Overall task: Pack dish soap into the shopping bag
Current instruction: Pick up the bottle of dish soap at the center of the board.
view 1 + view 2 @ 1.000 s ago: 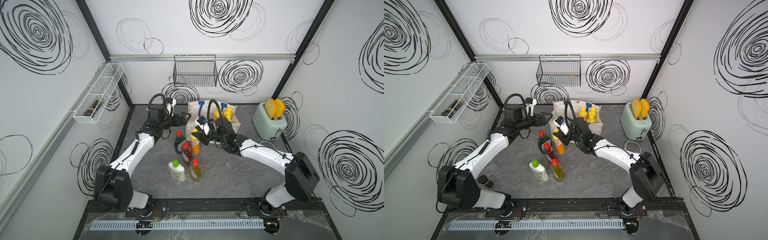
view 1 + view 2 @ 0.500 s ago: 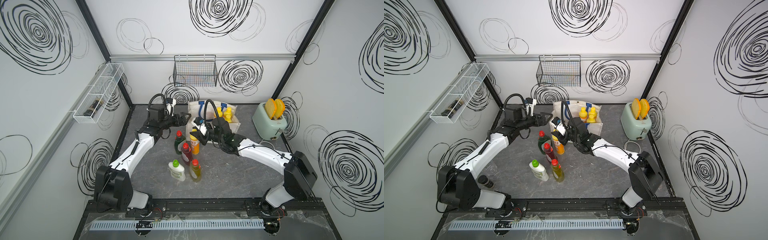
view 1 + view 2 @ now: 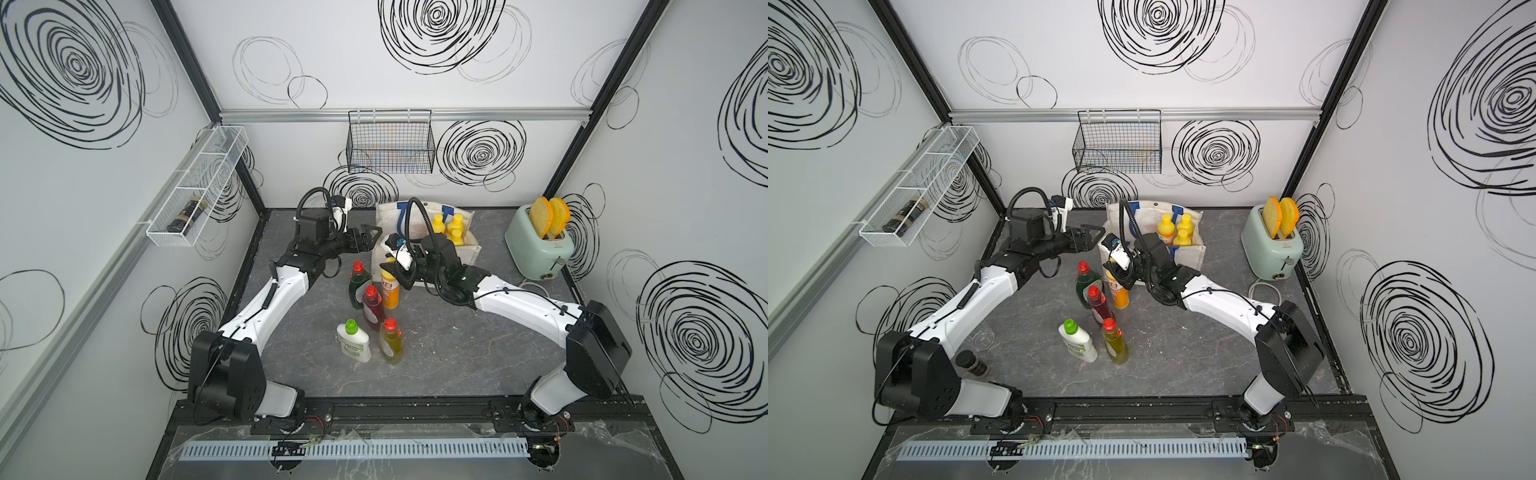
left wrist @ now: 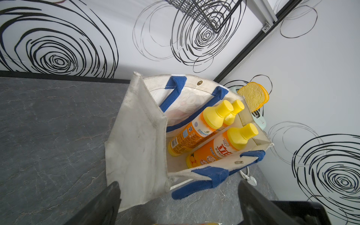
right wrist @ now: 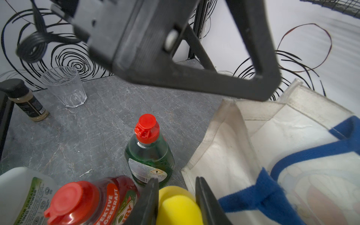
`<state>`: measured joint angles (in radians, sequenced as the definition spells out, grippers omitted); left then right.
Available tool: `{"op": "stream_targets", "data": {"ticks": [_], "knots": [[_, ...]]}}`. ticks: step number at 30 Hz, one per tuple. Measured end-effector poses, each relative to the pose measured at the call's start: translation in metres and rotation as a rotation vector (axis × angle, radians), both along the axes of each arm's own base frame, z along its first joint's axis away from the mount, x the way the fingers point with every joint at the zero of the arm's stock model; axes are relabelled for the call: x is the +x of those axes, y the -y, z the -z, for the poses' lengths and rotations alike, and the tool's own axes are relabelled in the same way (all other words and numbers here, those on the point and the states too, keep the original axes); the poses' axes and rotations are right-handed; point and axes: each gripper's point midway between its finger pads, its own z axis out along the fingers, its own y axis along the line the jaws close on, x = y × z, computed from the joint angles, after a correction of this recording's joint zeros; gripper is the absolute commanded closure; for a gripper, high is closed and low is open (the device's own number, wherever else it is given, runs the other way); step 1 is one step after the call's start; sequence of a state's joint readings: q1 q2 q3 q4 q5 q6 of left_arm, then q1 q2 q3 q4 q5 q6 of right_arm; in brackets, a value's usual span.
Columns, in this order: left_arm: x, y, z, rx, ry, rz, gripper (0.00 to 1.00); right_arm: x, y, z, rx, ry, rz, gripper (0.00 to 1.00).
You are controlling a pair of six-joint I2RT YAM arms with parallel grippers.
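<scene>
Mint-green toaster (image 3: pixel 540 245) at the table's (image 3: pixel 457 353) far right corner, two bread slices (image 3: pixel 548 216) upright in its slots; a white cable (image 3: pixel 1264 286) lies just beside its base. Black wire basket (image 3: pixel 390 145) hangs on the back wall. White wire rack (image 3: pixel 195 195) on the left wall, a dark jar (image 3: pixel 185 214) lying in its nearest compartment. Clear glass tumbler (image 5: pixel 65 87) and spice jar (image 5: pixel 27 101) stand near each other on the table.

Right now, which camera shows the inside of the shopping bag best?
The left wrist view: it looks into the open shopping bag, showing three orange bottles leaning inside. In both top views the right arm partly hides it; only yellow caps show. The right wrist view shows just one corner.
</scene>
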<state>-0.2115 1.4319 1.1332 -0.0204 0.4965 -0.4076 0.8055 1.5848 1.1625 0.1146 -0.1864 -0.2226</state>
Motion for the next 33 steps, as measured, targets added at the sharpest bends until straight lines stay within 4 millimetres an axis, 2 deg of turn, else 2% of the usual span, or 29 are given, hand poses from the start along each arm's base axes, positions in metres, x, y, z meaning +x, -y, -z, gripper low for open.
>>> {"op": "stream_targets", "data": {"ticks": [3,6,23,33], "knots": [[0.000,0.000,0.000,0.000,0.000,0.000,0.04,-0.002,-0.002,0.000,-0.006,-0.002,-0.006,0.83],[0.000,0.000,0.000,0.001,0.000,-0.001,0.04,-0.002,-0.001,0.000,-0.011,-0.007,-0.003,1.00],[-0.001,0.003,0.001,0.021,0.010,0.003,0.04,0.006,0.012,-0.001,-0.068,-0.043,0.081,1.00],[-0.002,0.006,0.001,0.029,0.014,0.008,0.04,0.015,0.045,-0.010,-0.103,-0.082,0.159,1.00]]}}
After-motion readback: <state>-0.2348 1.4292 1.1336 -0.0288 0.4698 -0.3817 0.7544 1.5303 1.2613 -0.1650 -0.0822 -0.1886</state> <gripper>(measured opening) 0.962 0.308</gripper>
